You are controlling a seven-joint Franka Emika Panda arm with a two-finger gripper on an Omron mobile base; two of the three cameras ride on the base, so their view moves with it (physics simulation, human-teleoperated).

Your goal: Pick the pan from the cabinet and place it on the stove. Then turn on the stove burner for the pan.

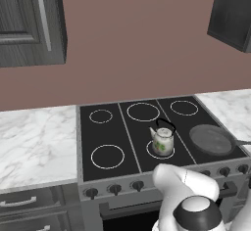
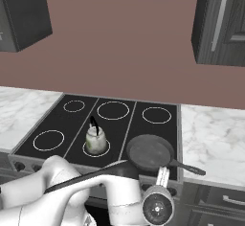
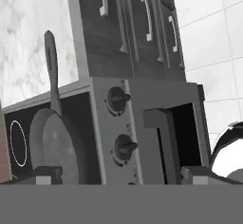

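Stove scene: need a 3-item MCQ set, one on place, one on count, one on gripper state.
1. Where does the pan sit?
A. front-right burner
B. back-left burner
C. marble counter

2. How many white rings does the stove have?
A. four
B. six
C. eight

3. How is the gripper set?
A. shut on the pan handle
B. shut on a knob
C. open, holding nothing

Key: 1 A, the pan covers the front-right corner beside the kettle. 2 B, five rings show and the pan hides the sixth. 3 C, fingertips stand wide apart facing the knobs.
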